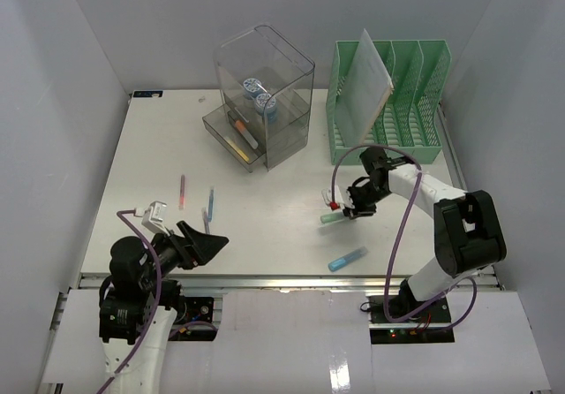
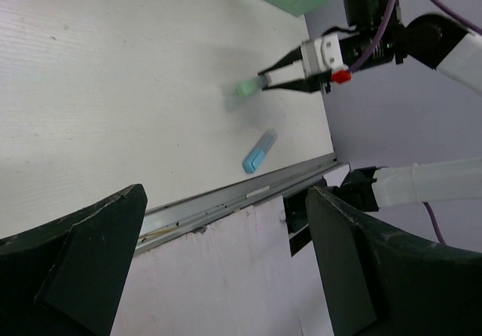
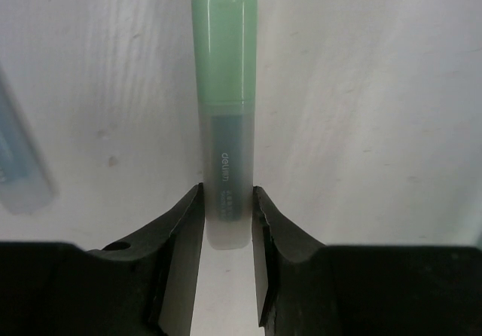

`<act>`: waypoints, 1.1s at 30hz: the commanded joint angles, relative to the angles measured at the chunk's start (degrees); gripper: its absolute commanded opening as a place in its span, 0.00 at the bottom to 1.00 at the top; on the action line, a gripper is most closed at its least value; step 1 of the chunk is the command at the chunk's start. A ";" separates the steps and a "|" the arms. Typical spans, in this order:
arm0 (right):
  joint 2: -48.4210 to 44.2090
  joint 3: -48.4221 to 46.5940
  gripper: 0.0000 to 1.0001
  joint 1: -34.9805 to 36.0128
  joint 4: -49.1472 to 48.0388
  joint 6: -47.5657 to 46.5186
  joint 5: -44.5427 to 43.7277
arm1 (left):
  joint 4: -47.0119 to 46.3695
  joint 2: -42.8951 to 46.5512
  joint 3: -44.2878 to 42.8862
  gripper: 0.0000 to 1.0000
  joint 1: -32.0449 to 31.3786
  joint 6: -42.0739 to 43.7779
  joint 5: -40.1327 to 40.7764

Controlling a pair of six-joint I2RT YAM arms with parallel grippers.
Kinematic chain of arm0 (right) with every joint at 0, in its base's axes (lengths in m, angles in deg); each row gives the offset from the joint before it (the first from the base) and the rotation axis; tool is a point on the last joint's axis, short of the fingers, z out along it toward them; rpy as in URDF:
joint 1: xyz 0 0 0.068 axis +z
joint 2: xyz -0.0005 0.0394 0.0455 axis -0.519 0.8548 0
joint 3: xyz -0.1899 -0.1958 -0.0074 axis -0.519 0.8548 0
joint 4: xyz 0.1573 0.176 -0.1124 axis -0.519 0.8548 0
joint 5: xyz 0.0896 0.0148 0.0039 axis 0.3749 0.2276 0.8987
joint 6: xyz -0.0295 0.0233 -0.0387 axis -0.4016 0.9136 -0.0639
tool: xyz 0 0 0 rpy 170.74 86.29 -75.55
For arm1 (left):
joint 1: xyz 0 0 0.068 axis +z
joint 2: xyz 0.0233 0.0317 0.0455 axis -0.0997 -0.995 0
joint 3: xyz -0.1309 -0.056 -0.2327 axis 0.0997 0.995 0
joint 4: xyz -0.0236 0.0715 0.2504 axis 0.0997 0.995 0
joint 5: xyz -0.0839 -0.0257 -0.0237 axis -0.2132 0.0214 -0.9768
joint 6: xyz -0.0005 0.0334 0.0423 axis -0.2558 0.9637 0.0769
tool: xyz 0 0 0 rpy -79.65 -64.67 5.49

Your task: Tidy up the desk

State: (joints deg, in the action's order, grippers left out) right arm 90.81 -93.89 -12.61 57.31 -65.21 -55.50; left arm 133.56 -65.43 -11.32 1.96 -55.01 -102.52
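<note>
Green highlighter (image 3: 224, 87) points straight out from the right jaws pinching its back end; left jaws gape, well away.

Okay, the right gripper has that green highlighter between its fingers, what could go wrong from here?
1. The right gripper pinches the green highlighter only at its tail end, so most of it sticks out; it could pivot or slip when lifted.
2. The blue highlighter lies close by, near the front rail of the desk; a low swing might knock it off.
</note>
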 commanded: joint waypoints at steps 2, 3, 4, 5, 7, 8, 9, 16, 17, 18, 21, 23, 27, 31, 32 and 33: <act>1.52 -12.60 0.08 7.26 -4.78 19.11 4.89 | 1.37 -0.21 -0.23 0.98 0.24 0.56 -9.10; 2.16 -16.59 0.08 9.71 -5.06 24.50 4.68 | 0.81 -0.98 0.40 0.98 0.24 0.28 -10.30; 3.42 -19.10 0.08 11.17 -4.97 29.22 4.58 | 0.28 -1.41 0.85 0.98 0.24 0.11 -12.10; 4.90 -22.03 0.08 12.81 -5.00 33.54 4.19 | -0.12 -1.83 1.09 0.98 0.24 -0.07 -13.46; 7.62 -31.09 0.08 17.71 -5.30 39.72 2.29 | -0.37 -2.70 1.16 0.98 0.24 -0.23 -14.00; 9.42 -35.13 0.08 19.72 -5.86 43.28 0.89 | -0.43 -2.73 1.04 0.98 0.24 -0.22 -13.66; 11.65 -38.85 0.08 21.34 -6.38 46.44 -0.38 | -0.51 -2.63 0.98 0.98 0.27 -0.33 -13.34; 25.37 -61.06 0.08 29.67 -12.32 65.31 -16.17 | -0.10 1.68 2.62 0.98 0.33 -3.55 -11.18; 26.26 -61.65 0.08 30.60 -14.44 67.46 -18.31 | 0.37 2.72 2.80 0.98 0.33 -4.06 -10.76; 26.89 -61.77 0.08 31.60 -16.55 68.96 -20.68 | 0.80 3.11 2.94 0.98 0.33 -4.16 -10.23; 29.85 -62.88 0.08 34.92 -23.21 73.61 -31.39 | 2.06 3.33 3.09 0.98 0.33 -3.85 -9.62; 31.47 -63.21 0.08 36.06 -27.09 75.53 -37.63 | 2.09 3.33 2.93 0.98 0.33 -3.67 -9.69; 38.47 -67.76 0.08 36.81 -34.27 77.33 -51.75 | 1.49 4.83 1.73 0.98 0.33 -3.64 -10.40; 42.45 -69.12 0.08 36.78 -41.29 73.34 -59.21 | 2.17 5.49 0.40 0.98 0.33 -3.27 -11.06; 43.27 -69.09 0.08 36.65 -41.89 72.81 -60.11 | 2.37 5.65 0.24 0.98 0.33 -3.24 -11.13; 44.02 -69.05 0.08 36.52 -42.58 72.27 -60.85 | 2.55 5.82 0.08 0.98 0.33 -3.19 -11.20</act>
State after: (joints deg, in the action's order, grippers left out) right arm 133.32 -160.06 24.70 24.32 8.45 -104.99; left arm 135.16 -62.08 -8.89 1.97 -58.40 -112.96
